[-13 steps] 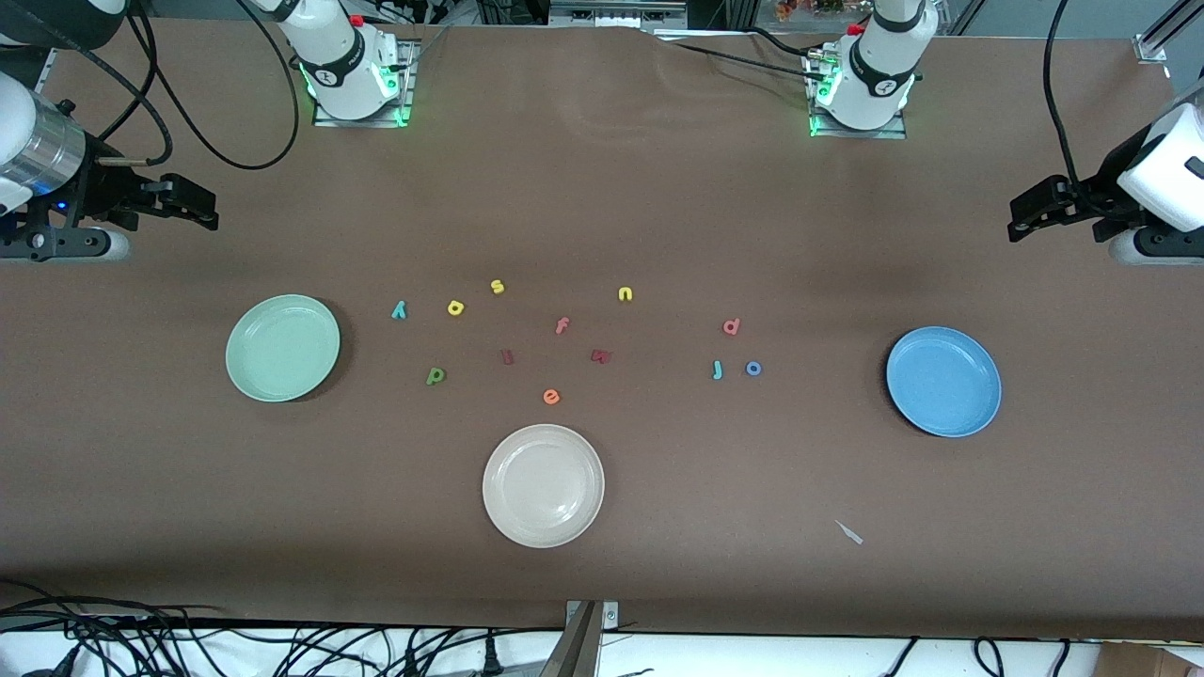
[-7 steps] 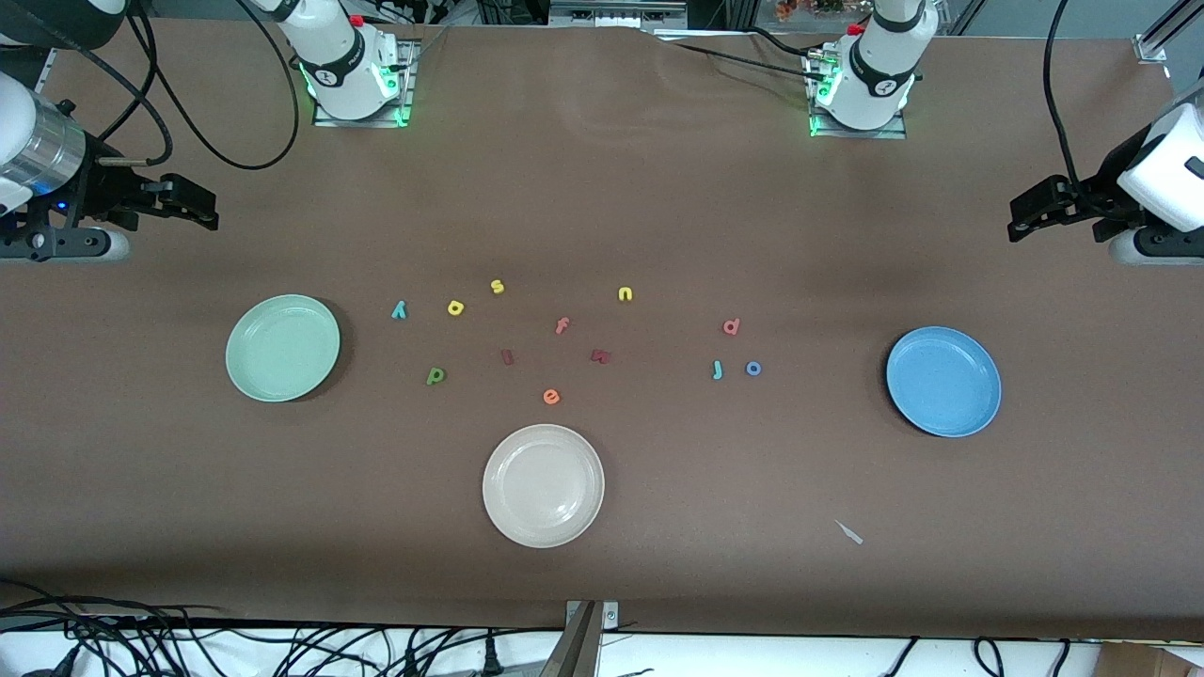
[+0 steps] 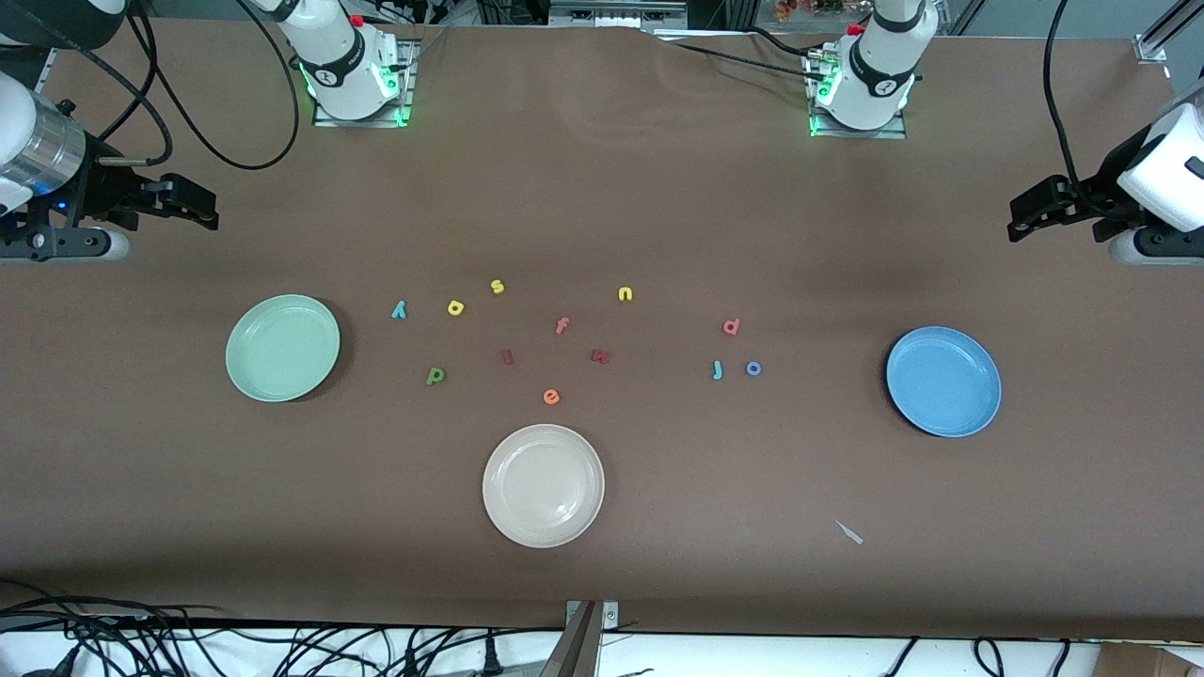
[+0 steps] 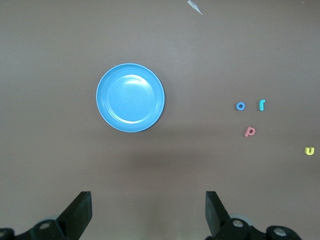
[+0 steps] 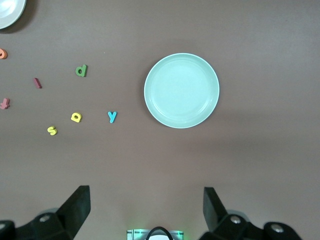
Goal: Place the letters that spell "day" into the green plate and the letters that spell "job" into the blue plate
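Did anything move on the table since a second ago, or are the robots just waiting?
Nothing visibly changed. The left gripper and the right gripper still wait open at their own ends of the table, holding nothing. All the letters still lie on the table between the green plate and the blue plate, and both plates have no letters in them.

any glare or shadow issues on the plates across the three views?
Front view: soft highlight inside the cream plate, thin dark shadow along the green plate rim. Left wrist view: pale sheen inside the blue plate, a faint dark band on the table beside it. Right wrist view: green plate evenly lit, letters sharp.
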Motion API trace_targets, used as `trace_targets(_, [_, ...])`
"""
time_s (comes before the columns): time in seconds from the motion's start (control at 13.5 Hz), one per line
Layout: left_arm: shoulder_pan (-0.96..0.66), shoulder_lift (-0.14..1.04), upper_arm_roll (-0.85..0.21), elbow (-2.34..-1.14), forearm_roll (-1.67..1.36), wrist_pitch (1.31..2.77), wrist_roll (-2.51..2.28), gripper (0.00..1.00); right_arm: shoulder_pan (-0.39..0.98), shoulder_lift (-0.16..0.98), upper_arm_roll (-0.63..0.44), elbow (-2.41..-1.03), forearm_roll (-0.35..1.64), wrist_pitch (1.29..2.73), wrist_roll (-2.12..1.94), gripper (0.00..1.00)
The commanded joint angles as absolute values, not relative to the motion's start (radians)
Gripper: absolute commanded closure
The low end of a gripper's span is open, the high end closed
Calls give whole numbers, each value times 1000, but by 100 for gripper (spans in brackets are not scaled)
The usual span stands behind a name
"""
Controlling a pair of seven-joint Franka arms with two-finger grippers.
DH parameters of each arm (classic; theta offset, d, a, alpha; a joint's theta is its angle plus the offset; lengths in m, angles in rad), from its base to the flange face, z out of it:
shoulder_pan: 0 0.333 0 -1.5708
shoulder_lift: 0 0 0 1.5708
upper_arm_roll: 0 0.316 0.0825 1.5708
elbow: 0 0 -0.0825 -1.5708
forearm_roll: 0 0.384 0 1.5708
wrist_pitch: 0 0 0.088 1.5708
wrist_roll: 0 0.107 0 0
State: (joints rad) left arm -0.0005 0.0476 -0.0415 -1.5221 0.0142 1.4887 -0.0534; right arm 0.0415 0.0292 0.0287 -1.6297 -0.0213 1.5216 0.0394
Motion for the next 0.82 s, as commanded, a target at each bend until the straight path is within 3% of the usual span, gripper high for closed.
trace_targets(0.0, [2, 52, -44, -1503, 12, 1471, -54, 0, 41, 32, 28, -1617, -5, 1508, 51, 0])
trace_targets(0.74, [2, 54, -44, -1503, 12, 1471, -54, 0, 43, 52, 29, -1618, -6, 1529, 37, 0])
